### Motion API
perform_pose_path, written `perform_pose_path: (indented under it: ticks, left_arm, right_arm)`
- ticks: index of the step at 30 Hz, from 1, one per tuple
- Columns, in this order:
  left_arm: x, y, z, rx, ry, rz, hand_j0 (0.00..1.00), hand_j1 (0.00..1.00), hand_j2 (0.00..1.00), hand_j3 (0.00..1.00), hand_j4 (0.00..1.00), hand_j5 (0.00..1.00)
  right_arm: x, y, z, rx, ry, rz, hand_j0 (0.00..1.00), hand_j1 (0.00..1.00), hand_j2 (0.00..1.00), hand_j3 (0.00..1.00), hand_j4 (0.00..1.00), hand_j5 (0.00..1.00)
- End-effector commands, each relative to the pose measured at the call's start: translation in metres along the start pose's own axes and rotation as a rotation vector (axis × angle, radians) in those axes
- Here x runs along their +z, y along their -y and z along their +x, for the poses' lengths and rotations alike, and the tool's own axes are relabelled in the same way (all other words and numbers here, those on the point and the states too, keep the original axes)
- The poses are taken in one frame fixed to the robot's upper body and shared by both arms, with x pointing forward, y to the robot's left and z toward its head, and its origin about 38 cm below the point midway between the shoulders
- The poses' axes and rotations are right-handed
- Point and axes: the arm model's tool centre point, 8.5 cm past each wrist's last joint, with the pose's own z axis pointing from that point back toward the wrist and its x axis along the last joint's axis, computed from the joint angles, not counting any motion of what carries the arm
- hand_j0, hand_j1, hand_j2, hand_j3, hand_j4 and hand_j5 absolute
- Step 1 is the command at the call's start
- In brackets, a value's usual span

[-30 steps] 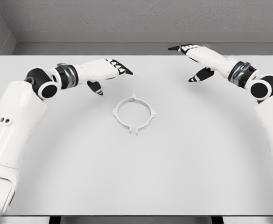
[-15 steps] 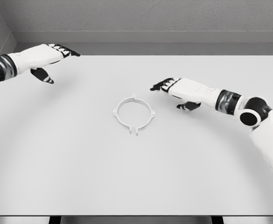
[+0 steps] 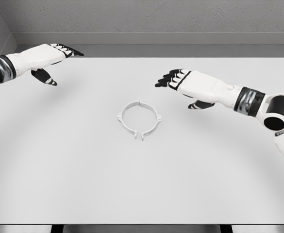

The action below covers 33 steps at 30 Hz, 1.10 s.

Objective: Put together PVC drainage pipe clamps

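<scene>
Head view of a white table [image 3: 142,184] that fills most of the field, with a grey wall [image 3: 146,17] behind its far edge. Near the table's middle lies the pipe clamp [image 3: 139,119], a thin white ring resting flat on the surface; small tabs project from its rim at the far side, at the left and at the right, and the ring is split by a narrow gap at its near edge, where two short lugs point toward the viewer. Nothing touches the clamp. Entering from the right edge, the right arm [image 3: 258,104] reaches leftward across the table, and the right hand [image 3: 188,83] hovers beyond and to the right of the clamp, apart from it. Its dark-tipped fingers [image 3: 165,80] are extended and slightly spread, pointing left, with the thumb hanging below the palm; the hand holds nothing. Entering from the left edge, the left arm [image 3: 3,67] shows only from the forearm onward, and the left hand [image 3: 47,56] sits over the table's far left corner, well apart from the clamp. Its fingers [image 3: 70,50] are likewise stretched out, pointing right, with the thumb lowered beneath; this hand too is released and grasps nothing.
</scene>
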Motion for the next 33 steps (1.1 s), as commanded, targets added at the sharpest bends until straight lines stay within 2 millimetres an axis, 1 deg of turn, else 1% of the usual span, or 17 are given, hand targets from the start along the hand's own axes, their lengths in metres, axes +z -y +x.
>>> perform_pose_path:
  ticks: [1, 3, 5, 7, 8, 10, 11, 13, 17, 22, 24, 26, 28, 31, 33]
  left_arm:
    - [0.001, -0.001, 0.000, 0.006, -0.001, 0.005, 1.00, 1.00, 1.00, 1.00, 1.00, 1.00]
    - [0.001, -0.001, 0.000, 0.006, -0.001, 0.005, 1.00, 1.00, 1.00, 1.00, 1.00, 1.00]
    - [0.002, -0.002, -0.001, 0.006, -0.003, 0.009, 1.00, 1.00, 1.00, 1.00, 1.00, 1.00]
    - [0.002, -0.002, -0.002, 0.006, -0.004, 0.011, 1.00, 1.00, 1.00, 1.00, 1.00, 1.00]
    - [0.003, -0.002, -0.002, 0.007, -0.005, 0.011, 1.00, 1.00, 1.00, 1.00, 1.00, 1.00]
    - [0.002, -0.002, -0.002, 0.007, -0.003, 0.011, 1.00, 1.00, 1.00, 1.00, 1.00, 1.00]
    - [0.003, -0.002, -0.002, 0.007, -0.005, 0.011, 1.00, 1.00, 1.00, 1.00, 1.00, 1.00]
    - [0.003, -0.002, -0.002, 0.007, -0.005, 0.011, 1.00, 1.00, 1.00, 1.00, 1.00, 1.00]
    - [0.002, -0.003, 0.000, 0.002, 0.000, 0.014, 1.00, 1.00, 1.00, 1.00, 1.00, 1.00]
    - [0.002, -0.003, 0.000, 0.003, 0.000, 0.013, 1.00, 1.00, 1.00, 1.00, 1.00, 1.00]
    - [0.003, -0.003, -0.001, 0.003, -0.002, 0.014, 1.00, 1.00, 1.00, 1.00, 1.00, 1.00]
    - [0.007, -0.003, -0.004, 0.001, -0.010, 0.011, 1.00, 1.00, 1.00, 1.00, 1.00, 1.00]
    - [0.007, -0.004, -0.004, 0.000, -0.009, 0.012, 1.00, 1.00, 1.00, 1.00, 1.00, 1.00]
    - [0.010, -0.003, -0.006, -0.002, -0.015, 0.008, 1.00, 1.00, 1.00, 1.00, 1.00, 1.00]
    - [0.010, -0.006, -0.004, -0.010, -0.010, 0.016, 1.00, 1.00, 1.00, 1.00, 1.00, 1.00]
  right_arm:
    - [-0.010, -0.003, 0.012, -0.004, 0.040, 0.003, 1.00, 1.00, 1.00, 1.00, 1.00, 1.00]
    - [-0.013, -0.010, 0.017, -0.011, 0.055, 0.023, 1.00, 1.00, 1.00, 1.00, 1.00, 1.00]
    - [-0.014, -0.011, 0.017, -0.016, 0.059, 0.022, 1.00, 1.00, 1.00, 1.00, 1.00, 1.00]
    - [-0.017, -0.021, 0.024, -0.033, 0.079, 0.042, 1.00, 1.00, 1.00, 1.00, 1.00, 1.00]
    - [-0.019, -0.022, 0.029, -0.031, 0.093, 0.045, 1.00, 1.00, 1.00, 1.00, 1.00, 1.00]
    - [-0.030, -0.024, 0.049, -0.020, 0.154, 0.049, 1.00, 1.00, 1.00, 1.00, 1.00, 1.00]
    - [-0.030, -0.029, 0.052, -0.027, 0.160, 0.056, 1.00, 1.00, 1.00, 1.00, 1.00, 1.00]
    - [-0.036, -0.029, 0.067, -0.017, 0.203, 0.056, 1.00, 1.00, 1.00, 1.00, 1.00, 1.00]
    - [-0.046, -0.027, 0.075, -0.027, 0.224, 0.039, 1.00, 1.00, 1.00, 1.00, 1.00, 1.00]
    - [-0.050, -0.036, 0.064, -0.058, 0.196, 0.058, 1.00, 1.00, 1.00, 1.00, 1.00, 1.00]
    - [-0.057, -0.033, 0.067, -0.055, 0.204, 0.049, 1.00, 1.00, 1.00, 1.00, 1.00, 1.00]
    - [-0.060, -0.042, 0.060, -0.084, 0.185, 0.063, 1.00, 1.00, 1.00, 1.00, 1.00, 1.00]
    - [-0.060, -0.045, 0.057, -0.092, 0.175, 0.072, 1.00, 1.00, 1.00, 1.00, 1.00, 1.00]
    - [-0.059, -0.049, 0.057, -0.096, 0.172, 0.091, 1.00, 1.00, 1.00, 1.00, 1.00, 1.00]
    - [-0.058, -0.053, 0.053, -0.108, 0.162, 0.100, 1.00, 1.00, 1.00, 1.00, 1.00, 1.00]
